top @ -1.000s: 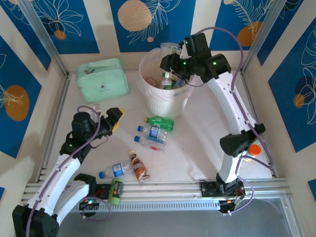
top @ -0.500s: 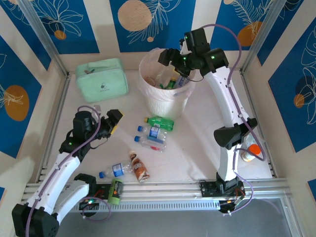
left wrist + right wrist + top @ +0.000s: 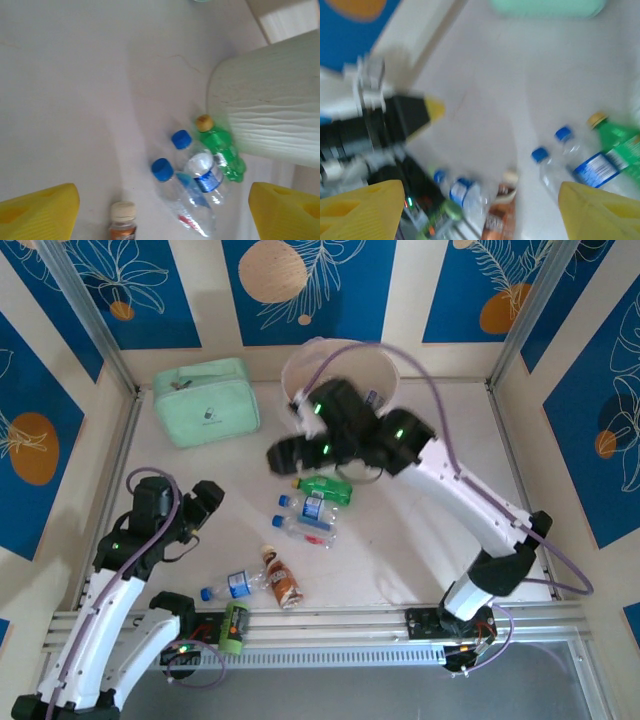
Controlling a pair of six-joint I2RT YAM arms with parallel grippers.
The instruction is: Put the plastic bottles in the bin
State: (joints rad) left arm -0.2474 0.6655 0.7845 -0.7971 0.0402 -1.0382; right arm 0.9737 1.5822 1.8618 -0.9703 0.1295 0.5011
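Left end effector (image 3: 203, 505) and right end effector (image 3: 285, 455) are wide open, empty. Small clear, green and brown plastic bottles (image 3: 312, 506) lie mid-frame, below the round white ribbed bin (image 3: 270, 105). Likely light, crushable, slick, roll-prone; grip across the labelled middle.

In the overhead view, taken from the centre of the table (image 3: 400, 540), the widest bare stretch runs from 3 to 5 o'clock, though the right arm (image 3: 470, 495) slants across above it. At 12 o'clock the bin (image 3: 295, 375) blocks the far side. The mint-green pouch (image 3: 205, 400) sits at 10 o'clock, with an open lane between them. Three bottles crowd the centre: the green bottle (image 3: 325, 488) just beside the bin's wall and two clear bottles (image 3: 312, 506) against it. At 7 o'clock a brown bottle (image 3: 284, 582) and a blue-capped bottle (image 3: 230, 585) lie near the front rail (image 3: 350, 620) — bare table separates the two groups.
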